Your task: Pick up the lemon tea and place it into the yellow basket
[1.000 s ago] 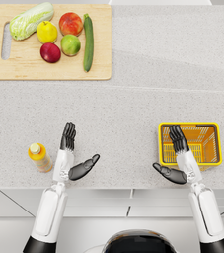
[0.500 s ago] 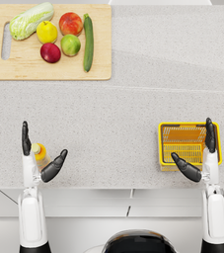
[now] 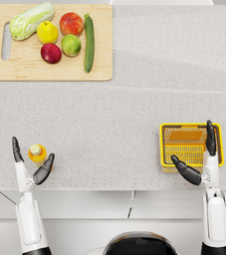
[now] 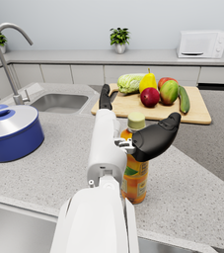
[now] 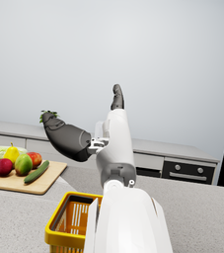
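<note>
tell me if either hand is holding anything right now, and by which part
Nothing is held. The left hand is open around the lemon tea bottle without gripping it, and the right hand is open above the yellow basket.

Bright, even, soft light all over, with no clear place it comes from. Only faint, small shadows under the cutting board (image 3: pixel 50 74) and the yellow basket (image 3: pixel 165 144). No glare. A little soft and grainy everywhere. No bending at the edges.
</note>
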